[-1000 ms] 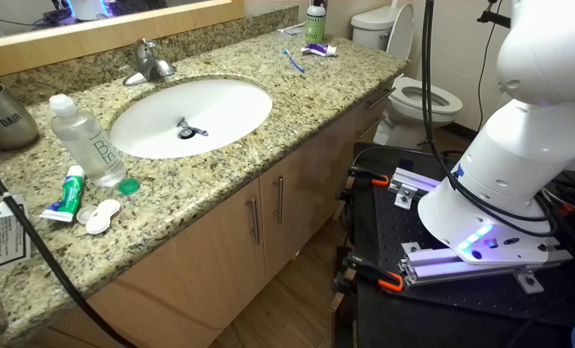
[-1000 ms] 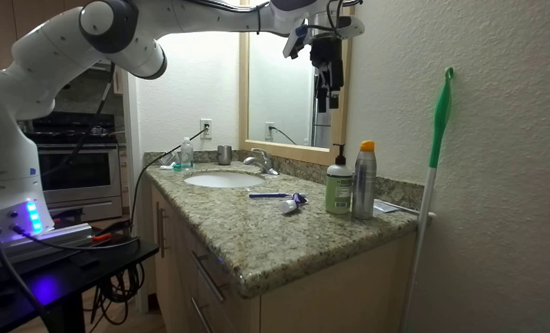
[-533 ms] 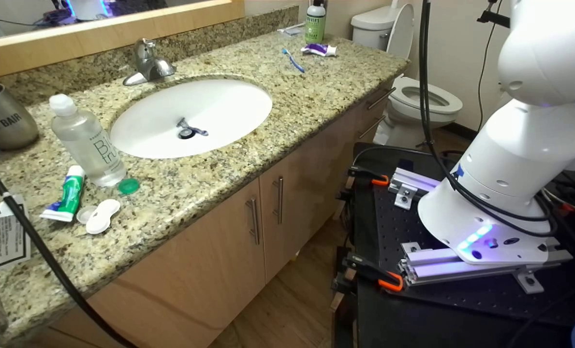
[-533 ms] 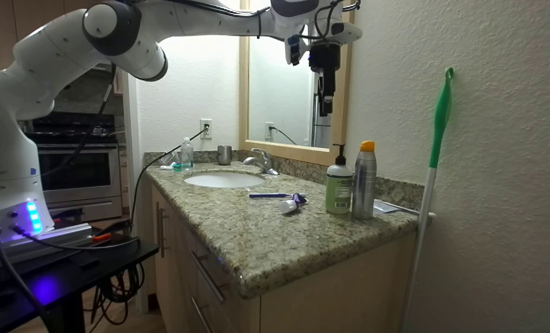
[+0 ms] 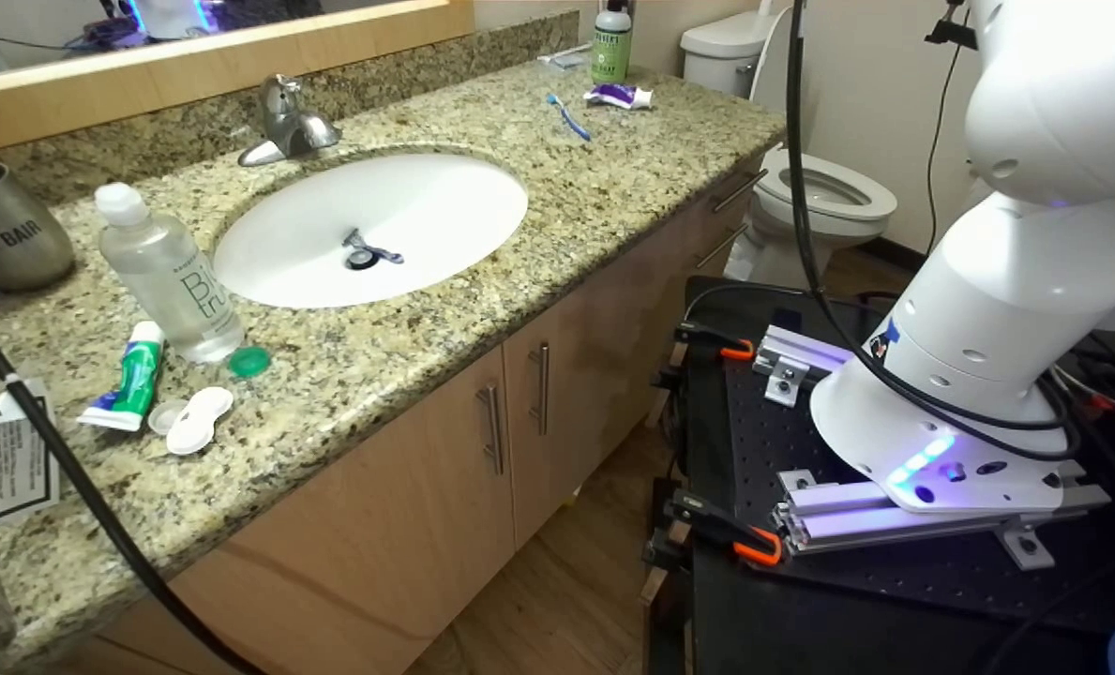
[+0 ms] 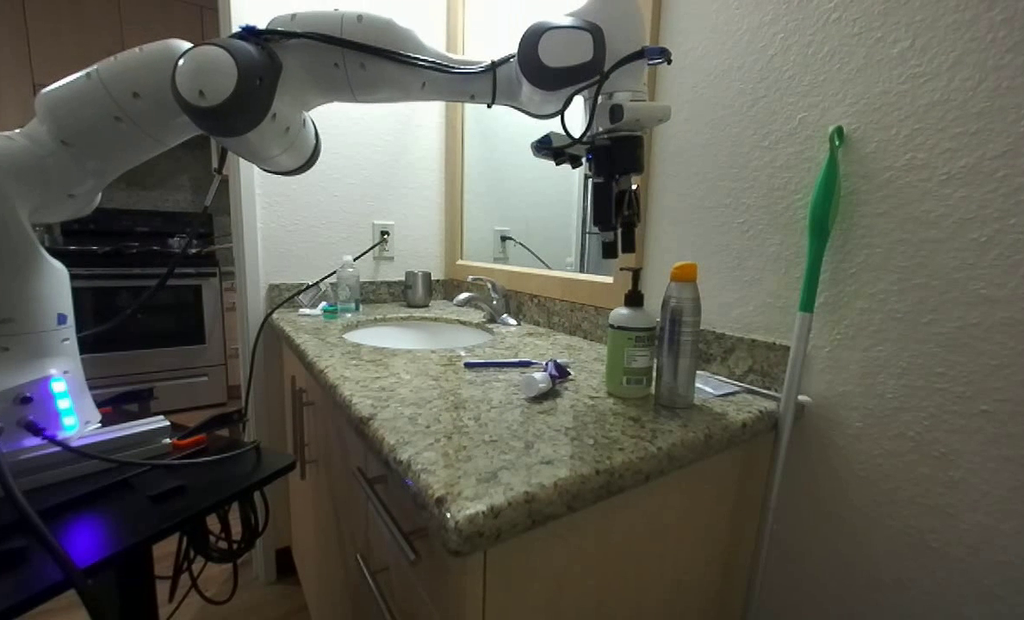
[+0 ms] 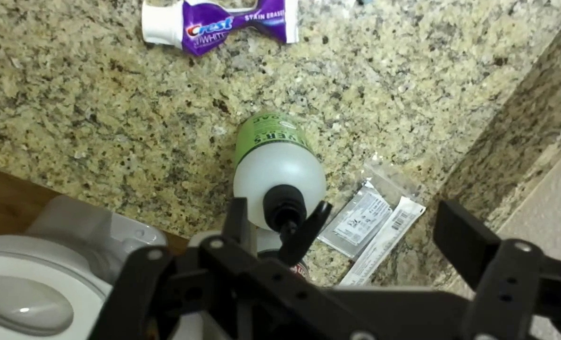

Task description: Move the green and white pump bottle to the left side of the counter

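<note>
The green and white pump bottle stands upright on the far end of the granite counter. It has a green label, a whitish top and a black pump. It also shows in an exterior view and the wrist view. My gripper is open and empty, just above the pump head. In the wrist view the gripper has its fingers wide apart. The pump shows between them, close to the left finger. The gripper is out of view in an exterior view.
A silver spray can with an orange cap stands beside the bottle. Flat packets, a purple toothpaste tube and a blue toothbrush lie nearby. The sink, faucet, clear bottle and steel cup are farther along.
My gripper has moved down toward the bottle's pump and turned, so both fingers show apart. The arm's cables have swung left in an exterior view. The bottle has not moved.
</note>
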Controlling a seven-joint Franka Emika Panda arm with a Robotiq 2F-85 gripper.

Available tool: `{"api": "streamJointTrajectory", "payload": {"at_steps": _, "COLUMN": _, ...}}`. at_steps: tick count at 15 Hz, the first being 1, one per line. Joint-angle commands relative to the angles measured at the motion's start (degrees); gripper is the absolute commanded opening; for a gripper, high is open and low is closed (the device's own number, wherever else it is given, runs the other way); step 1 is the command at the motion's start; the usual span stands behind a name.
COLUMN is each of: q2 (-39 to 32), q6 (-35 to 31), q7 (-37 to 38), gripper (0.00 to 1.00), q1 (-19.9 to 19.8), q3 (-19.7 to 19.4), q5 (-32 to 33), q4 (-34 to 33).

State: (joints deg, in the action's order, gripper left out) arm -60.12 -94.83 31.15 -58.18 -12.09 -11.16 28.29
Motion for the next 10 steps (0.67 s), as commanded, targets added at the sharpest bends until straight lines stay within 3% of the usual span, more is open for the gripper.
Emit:
{"api": "streamJointTrajectory", "payload": {"at_steps": 1, "q2": -2.82, "q6": 2.09, "q7": 1.59, "gripper": 1.00, "q1": -1.26, "q3": 1.89, "q5": 1.34, "q4": -5.45}}
{"api": "streamJointTrajectory", "payload": {"at_steps": 7, "q2": -6.19, "q6": 1.67, "q7": 9.90, "gripper": 1.00, "q1": -1.11, "q3": -0.11, "q5": 6.14, "q4": -6.99}}
{"api": "streamJointTrajectory", "payload": {"at_steps": 8, "q2": -5.47, "q6": 2.26, "q7": 8.15, "gripper": 1.00, "q1": -1.50, "q3": 1.64, "q5": 5.49, "q4": -7.88}}
{"api": "streamJointTrajectory", "payload": {"at_steps": 10, "q2": -6.92, "q6": 2.25, "q7": 9.33, "gripper": 1.00, "q1": -1.54, "q3": 1.33, "q5": 6.66, "q4": -8.25}}
